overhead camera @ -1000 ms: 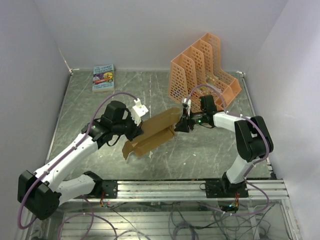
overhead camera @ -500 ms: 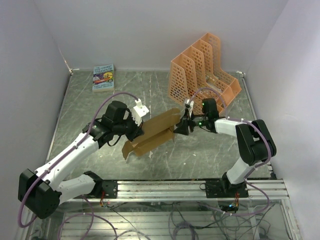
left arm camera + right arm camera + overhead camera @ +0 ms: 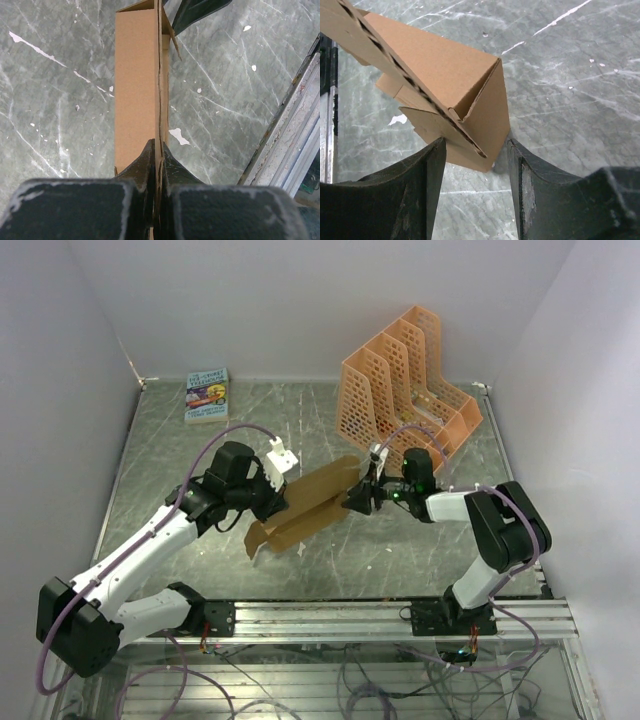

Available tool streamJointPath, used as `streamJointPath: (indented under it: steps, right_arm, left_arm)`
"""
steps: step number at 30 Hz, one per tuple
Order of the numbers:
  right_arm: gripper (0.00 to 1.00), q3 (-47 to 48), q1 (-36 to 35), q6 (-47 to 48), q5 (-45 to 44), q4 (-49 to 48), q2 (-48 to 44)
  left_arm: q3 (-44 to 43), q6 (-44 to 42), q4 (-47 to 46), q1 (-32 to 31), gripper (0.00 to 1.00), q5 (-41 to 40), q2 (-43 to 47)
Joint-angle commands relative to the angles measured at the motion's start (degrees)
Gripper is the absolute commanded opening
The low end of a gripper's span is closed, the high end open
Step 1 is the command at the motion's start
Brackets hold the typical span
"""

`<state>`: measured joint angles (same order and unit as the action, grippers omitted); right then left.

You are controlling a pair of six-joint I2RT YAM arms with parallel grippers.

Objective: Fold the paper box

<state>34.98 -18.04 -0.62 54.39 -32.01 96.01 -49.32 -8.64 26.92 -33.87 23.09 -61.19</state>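
Note:
The tan paper box (image 3: 308, 502) lies partly folded across the middle of the table, a long tube with loose flaps at its ends. My left gripper (image 3: 272, 498) is shut on an upright cardboard panel at the box's left end; in the left wrist view the fingertips (image 3: 150, 152) pinch that thin edge while the box (image 3: 135, 75) stretches away. My right gripper (image 3: 358, 498) is at the box's right end. In the right wrist view its fingers (image 3: 430, 165) stand open on either side of the box's lower corner (image 3: 485, 145), with the open triangular end (image 3: 445, 65) just above.
An orange perforated file rack (image 3: 405, 375) stands at the back right, close behind the right arm. A small printed book (image 3: 207, 395) lies at the back left. The aluminium rail (image 3: 400, 615) runs along the near edge and shows beside the box (image 3: 290, 120).
My right gripper has opened and stayed at the box's right end. The left gripper and the box have stayed where they were.

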Motion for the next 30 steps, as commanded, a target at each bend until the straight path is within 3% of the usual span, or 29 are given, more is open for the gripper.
streamJointPath:
  steps: [1,12,18,30]
  right_arm:
    - [0.51,-0.6,-1.7,0.2,-3.3,-5.7,0.4]
    - [0.56,-6.9,-4.8,-2.6,-11.7,-17.4,0.6]
    - [0.56,-11.8,-5.3,-5.8,-13.0,-28.4,-0.3]
    - [0.48,-15.2,-7.2,-5.5,-17.0,-34.1,1.8]
  left_arm:
    - [0.1,0.6,-1.2,-0.4,0.07,0.5,-0.5]
    - [0.2,0.8,-1.9,-0.4,0.07,0.9,-1.0]
    - [-0.4,0.6,-1.1,-0.4,0.07,1.1,-2.0]
    - [-1.3,0.9,1.3,-0.8,0.07,0.0,-2.5]
